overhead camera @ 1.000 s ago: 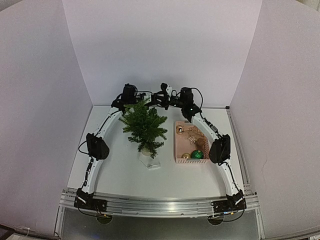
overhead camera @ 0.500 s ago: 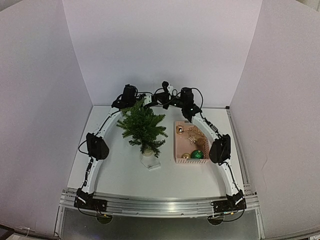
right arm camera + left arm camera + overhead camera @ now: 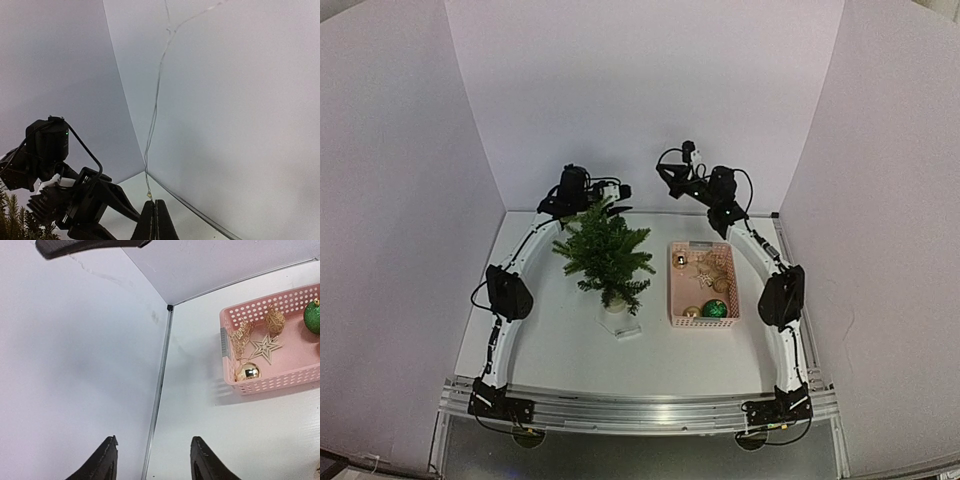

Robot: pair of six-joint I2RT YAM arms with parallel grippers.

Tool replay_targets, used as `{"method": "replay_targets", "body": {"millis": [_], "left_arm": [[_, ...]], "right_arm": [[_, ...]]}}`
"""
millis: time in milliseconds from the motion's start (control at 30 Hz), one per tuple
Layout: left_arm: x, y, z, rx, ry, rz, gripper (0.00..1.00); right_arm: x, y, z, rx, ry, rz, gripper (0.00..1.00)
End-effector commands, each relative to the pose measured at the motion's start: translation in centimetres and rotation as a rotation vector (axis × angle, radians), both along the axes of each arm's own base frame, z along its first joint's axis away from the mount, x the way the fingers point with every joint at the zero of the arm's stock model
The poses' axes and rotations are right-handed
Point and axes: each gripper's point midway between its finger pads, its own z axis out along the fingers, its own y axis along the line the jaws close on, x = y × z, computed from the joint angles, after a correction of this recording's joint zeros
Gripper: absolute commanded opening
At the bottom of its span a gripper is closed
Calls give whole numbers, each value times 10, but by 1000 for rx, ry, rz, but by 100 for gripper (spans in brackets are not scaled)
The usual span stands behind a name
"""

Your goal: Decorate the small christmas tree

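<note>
My right gripper (image 3: 153,210) is shut, clear of the tree (image 3: 607,252); left gripper (image 3: 153,446) gapes empty.

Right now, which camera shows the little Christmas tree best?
The top external view: the small christmas tree stands whole there, from top to base, seen from above. The right wrist view catches only a few needle tips in its bottom left corner. The left wrist view shows none of it.
</note>
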Motion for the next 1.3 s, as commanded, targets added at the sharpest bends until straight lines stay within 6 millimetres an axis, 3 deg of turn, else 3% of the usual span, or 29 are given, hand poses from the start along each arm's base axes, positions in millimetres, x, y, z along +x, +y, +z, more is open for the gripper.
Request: {"method": "replay_targets", "body": {"millis": [0, 167, 433, 667, 900, 1100, 1267], "left_arm": [[-6, 24, 70, -50, -119, 55, 56], [-7, 35, 78, -38, -124, 87, 64], [16, 60, 92, -25, -186, 242, 79], [29, 90, 100, -14, -208, 354, 90], [31, 123, 114, -14, -183, 447, 92], [16, 152, 129, 4, -137, 503, 93], [-6, 176, 141, 17, -75, 541, 93]], "right_arm": [[-21, -20, 44, 59, -32, -54, 0], [-25, -37, 28, 49, 41, -84, 0], [-36, -64, 34, 44, 64, -159, 0], [-50, -78, 28, -1, 114, -214, 0], [-54, -97, -8, -65, 205, -268, 0], [-60, -87, -37, -62, 295, -196, 0], [-66, -93, -82, -120, 362, -226, 0]]}}
